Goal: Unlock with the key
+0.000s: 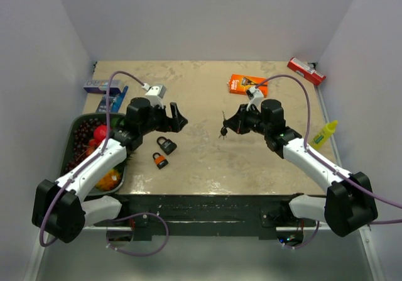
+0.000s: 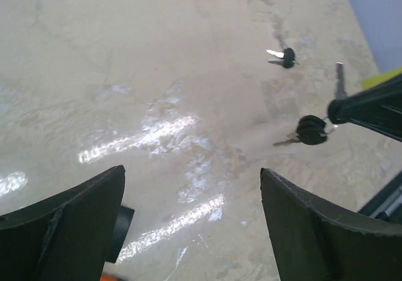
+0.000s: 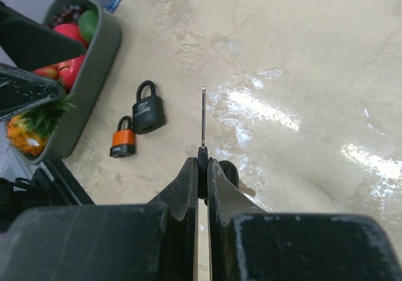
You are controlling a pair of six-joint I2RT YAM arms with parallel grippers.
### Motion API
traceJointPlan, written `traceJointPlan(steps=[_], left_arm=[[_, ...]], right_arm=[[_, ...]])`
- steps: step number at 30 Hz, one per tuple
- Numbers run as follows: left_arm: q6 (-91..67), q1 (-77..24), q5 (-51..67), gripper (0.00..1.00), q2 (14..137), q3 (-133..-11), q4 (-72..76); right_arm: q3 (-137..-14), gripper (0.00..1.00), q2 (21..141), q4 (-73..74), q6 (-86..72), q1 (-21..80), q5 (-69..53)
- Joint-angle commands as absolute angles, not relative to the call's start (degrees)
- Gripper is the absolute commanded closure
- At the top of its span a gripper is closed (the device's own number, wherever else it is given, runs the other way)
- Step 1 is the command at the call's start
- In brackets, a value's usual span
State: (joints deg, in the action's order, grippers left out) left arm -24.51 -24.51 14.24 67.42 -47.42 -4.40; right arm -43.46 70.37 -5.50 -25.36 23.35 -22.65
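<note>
My right gripper (image 3: 202, 161) is shut on the black head of a key (image 3: 203, 114), whose thin blade sticks straight out past the fingertips; a second key (image 2: 311, 130) hangs below on the same ring. In the top view this gripper (image 1: 225, 127) hovers mid-table, facing left. A black padlock (image 3: 147, 111) and a smaller orange padlock (image 3: 123, 141) lie flat side by side on the table, also seen from above as black padlock (image 1: 166, 145) and orange padlock (image 1: 160, 160). My left gripper (image 1: 177, 119) stands open and empty just above them, its fingers (image 2: 63, 224) wide apart. A loose key (image 2: 282, 56) lies farther off.
A grey bin (image 1: 72, 146) of toy fruit stands at the left edge. An orange box (image 1: 247, 84) lies at the back, a red object (image 1: 306, 71) in the far right corner, a yellow bottle (image 1: 325, 134) at the right, blue packets (image 1: 103, 87) at the back left.
</note>
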Motion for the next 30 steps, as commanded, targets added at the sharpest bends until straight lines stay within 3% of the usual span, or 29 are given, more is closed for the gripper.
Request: traceJointPlan(steps=[1,6,17,30], left_arm=[[-30.5,-25.0,1.4,0.09,65.6,-44.1,-9.0],[-34.9,-25.2,-3.3,0.09,66.6,-40.5,-11.8],[-41.5,-25.5,-1.5,0.07,69.3,-33.1,-10.0],[-39.6,-25.5,-0.7,0.09,79.1,-35.6,-4.8]], right_arm=[[-44.5,1.0,69.4,-4.0,-24.3,23.6,-18.7],[-44.3,1.0,69.3,-3.5,-23.2,23.5,-18.4],[-41.9,1.0,68.9,-6.3,-23.5,23.5,-21.6],[-41.5,1.0,68.5,-6.4,-22.9,23.5,-22.2]])
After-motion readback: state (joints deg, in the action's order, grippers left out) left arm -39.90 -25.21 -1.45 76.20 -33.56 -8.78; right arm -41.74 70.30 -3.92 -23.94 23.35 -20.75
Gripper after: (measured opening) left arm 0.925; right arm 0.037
